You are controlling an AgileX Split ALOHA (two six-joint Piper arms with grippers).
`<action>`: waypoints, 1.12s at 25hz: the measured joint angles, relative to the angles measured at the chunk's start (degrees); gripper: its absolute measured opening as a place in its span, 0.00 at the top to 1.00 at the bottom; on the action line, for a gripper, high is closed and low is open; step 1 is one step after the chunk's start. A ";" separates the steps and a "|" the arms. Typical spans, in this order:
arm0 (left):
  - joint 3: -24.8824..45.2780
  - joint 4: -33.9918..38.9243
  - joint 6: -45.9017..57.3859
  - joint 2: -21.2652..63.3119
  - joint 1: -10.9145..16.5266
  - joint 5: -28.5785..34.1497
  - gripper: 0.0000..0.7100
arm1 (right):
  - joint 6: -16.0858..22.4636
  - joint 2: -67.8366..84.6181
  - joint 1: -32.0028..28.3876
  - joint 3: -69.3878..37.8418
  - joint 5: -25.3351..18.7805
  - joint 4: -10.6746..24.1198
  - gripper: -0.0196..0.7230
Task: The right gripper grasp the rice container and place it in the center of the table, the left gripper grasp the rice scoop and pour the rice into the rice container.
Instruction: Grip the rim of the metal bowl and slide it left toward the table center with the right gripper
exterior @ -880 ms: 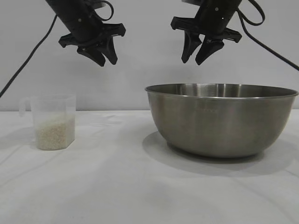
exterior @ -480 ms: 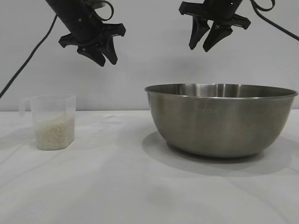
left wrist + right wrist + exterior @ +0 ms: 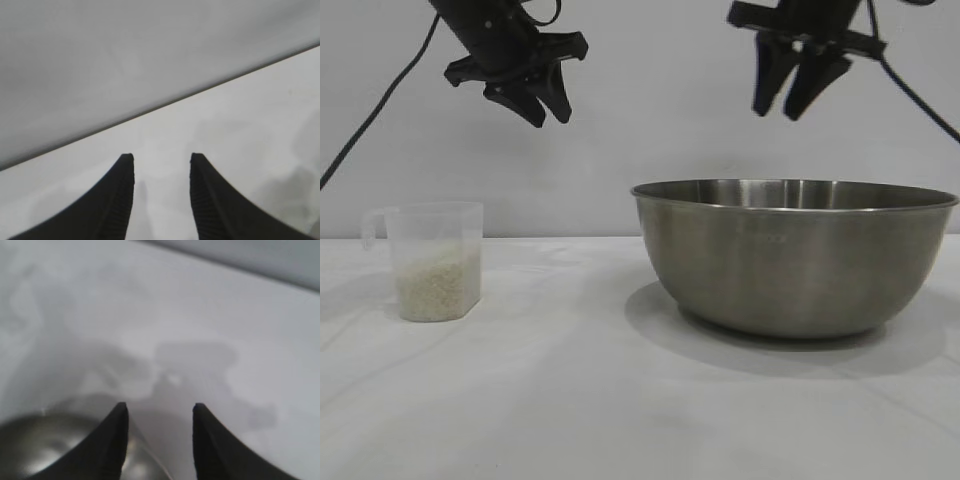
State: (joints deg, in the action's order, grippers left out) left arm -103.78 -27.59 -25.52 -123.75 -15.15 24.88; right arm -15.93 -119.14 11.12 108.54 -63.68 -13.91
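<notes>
Below the right gripper [image 3: 788, 107], open jaws, sits the rice container [image 3: 794, 256].

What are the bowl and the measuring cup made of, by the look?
Rice container: apparently stainless steel, brushed finish; grey sheen, soft reflections, thin rolled rim. Rice scoop: likely clear plastic, slightly cloudy; the rice shows through its wall, and a handle sticks out at the side.
</notes>
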 joint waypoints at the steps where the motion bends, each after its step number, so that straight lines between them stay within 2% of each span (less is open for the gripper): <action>1: 0.00 0.00 0.00 0.14 0.00 0.04 0.69 | 0.00 0.46 -0.86 0.00 -2.48 0.28 0.61; 3: 0.00 0.00 0.00 0.23 0.00 0.48 0.69 | 0.00 1.53 -2.22 0.00 -5.72 0.77 0.61; 6: 0.00 0.00 0.00 0.23 0.00 0.81 0.69 | 0.00 3.65 -2.74 -1.85 -6.65 1.38 0.61; 15: 0.00 0.00 0.00 0.37 0.00 2.11 0.69 | 0.00 5.93 -2.74 -17.80 -6.88 1.88 0.61; 25: 0.00 0.02 0.00 0.41 0.00 2.11 0.69 | 0.00 4.78 -2.74 -22.90 -5.13 1.88 0.61; 26: 0.00 0.02 0.00 0.41 0.00 2.11 0.69 | 0.00 4.13 -2.74 -22.90 -4.85 1.88 0.71; 28: 0.00 0.02 0.10 0.41 0.00 2.11 0.69 | 0.00 3.07 -2.53 -22.90 -4.38 1.88 0.85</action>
State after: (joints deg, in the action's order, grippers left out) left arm -103.78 -27.57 -25.42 -123.34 -15.15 26.99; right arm -15.93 -116.08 8.59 85.64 -68.06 -12.02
